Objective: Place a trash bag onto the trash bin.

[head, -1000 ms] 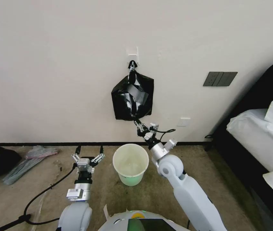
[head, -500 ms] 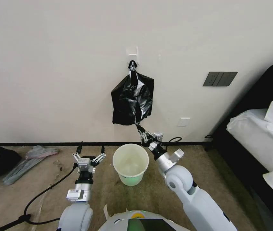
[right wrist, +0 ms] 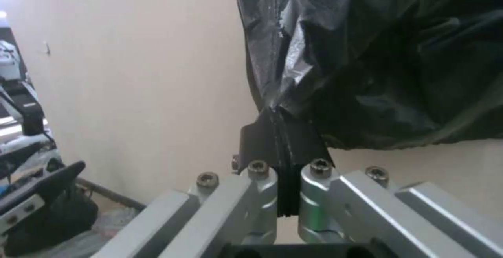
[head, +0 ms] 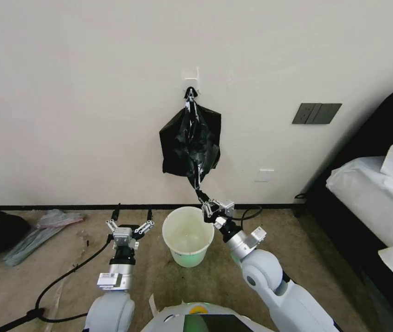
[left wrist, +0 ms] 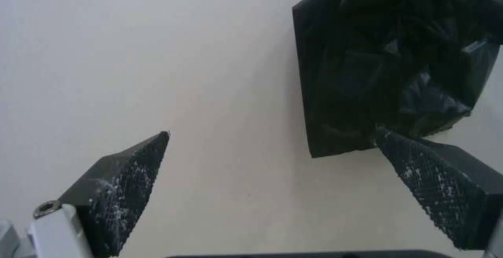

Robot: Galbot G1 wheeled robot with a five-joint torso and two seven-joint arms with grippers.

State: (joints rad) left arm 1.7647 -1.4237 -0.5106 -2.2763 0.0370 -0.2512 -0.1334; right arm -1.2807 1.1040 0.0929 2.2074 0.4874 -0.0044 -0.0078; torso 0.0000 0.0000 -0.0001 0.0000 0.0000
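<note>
Head view: one bag point(head: 190, 140) hangs from one wall hook point(head: 190, 82), a strand of it drawn down into the right gripper point(head: 202, 195), whose fingers point(right wrist: 280, 140) are pressed together on the plastic. One bin point(head: 188, 235) stands just below those fingers, rim clear. The left gripper point(head: 130, 214) hovers beside the bin, its two fingers point(left wrist: 123, 189) spread wide and holding nothing, bare carpet point(head: 86, 265) around it.

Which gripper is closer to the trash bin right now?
Right. The right gripper hangs just above the trash bin rim, pinching the trash bag; the left gripper sits open beside it.
</note>
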